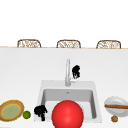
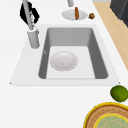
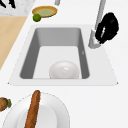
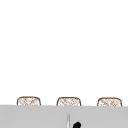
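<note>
White counter (image 1: 20,75); my right hand (image 1: 76,71) had fingers curled beside the tap (image 1: 67,72), apparently on its rigid, slick lever. Left hand (image 1: 40,111) hung curled, holding nothing.

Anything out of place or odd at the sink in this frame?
Yes: the front view shows a large red ball over the sink basin, while both side views show a white bowl there instead. The right hand is beside the faucet; the left hand is near the lime.
</note>
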You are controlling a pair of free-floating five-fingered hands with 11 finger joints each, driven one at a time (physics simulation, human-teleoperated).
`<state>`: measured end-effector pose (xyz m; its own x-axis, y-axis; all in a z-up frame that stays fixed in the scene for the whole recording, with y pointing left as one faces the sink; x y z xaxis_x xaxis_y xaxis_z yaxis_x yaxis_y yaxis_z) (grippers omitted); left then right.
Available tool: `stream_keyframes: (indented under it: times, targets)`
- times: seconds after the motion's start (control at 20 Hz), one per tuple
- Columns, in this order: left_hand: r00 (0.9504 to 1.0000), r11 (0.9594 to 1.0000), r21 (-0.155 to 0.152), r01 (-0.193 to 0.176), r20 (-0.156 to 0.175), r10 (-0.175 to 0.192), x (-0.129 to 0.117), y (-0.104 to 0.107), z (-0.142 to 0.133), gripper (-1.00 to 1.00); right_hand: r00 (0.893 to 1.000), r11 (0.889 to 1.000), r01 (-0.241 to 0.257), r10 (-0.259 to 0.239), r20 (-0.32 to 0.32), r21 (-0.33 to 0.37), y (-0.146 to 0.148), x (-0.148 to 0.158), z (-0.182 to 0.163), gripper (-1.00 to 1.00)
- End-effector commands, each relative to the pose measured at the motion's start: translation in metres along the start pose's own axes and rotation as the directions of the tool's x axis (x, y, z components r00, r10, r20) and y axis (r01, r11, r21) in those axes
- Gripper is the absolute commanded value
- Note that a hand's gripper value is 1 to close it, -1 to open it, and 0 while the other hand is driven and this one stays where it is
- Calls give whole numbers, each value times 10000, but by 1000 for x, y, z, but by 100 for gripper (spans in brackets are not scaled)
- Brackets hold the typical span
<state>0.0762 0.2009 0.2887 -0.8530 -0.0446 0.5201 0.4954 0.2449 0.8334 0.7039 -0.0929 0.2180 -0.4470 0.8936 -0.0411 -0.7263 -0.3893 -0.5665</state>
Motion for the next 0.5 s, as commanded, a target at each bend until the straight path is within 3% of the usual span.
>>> stream_keyframes:
  times: [0.0, 0.25, 0.45]
  targets:
    - [10000, 10000, 0, 0, 0, 0, 0, 0, 0, 0, 9999, 10000, -21, 20, 124, 18, -1, 4, -2, -100]
    - [10000, 10000, 0, 0, 0, 0, 0, 0, 0, 0, 9995, 9966, 302, -306, 40, 763, -4, -2, 11, -100]
    - [10000, 10000, 0, 0, 0, 0, 0, 0, 0, 0, 9974, 9955, 716, -712, -90, 620, -22, -4, 38, -100]
